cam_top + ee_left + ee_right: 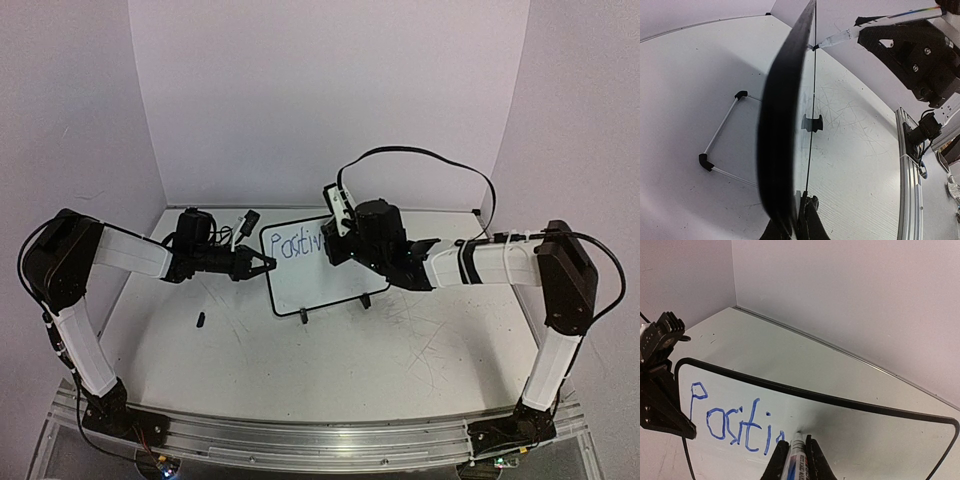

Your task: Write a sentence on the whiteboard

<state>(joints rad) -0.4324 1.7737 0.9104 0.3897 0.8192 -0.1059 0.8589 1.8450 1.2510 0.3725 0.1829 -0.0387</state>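
The whiteboard point(318, 268), white with a thin black frame and two black feet, stands tilted at the table's middle. Blue writing point(299, 243) along its top reads "Positi" and part of another letter; it also shows in the right wrist view point(737, 427). My left gripper point(262, 266) is shut on the board's left edge point(785, 130), seen edge-on in the left wrist view. My right gripper point(796, 452) is shut on a marker point(795, 460), its tip touching the board just right of the last stroke. In the top view the right gripper point(335, 248) covers the board's upper right.
A small black marker cap point(200, 320) lies on the table left of the board. A wire stand point(722, 137) with black corners lies behind the board. White walls close in the back and sides. An aluminium rail point(300, 440) runs along the near edge.
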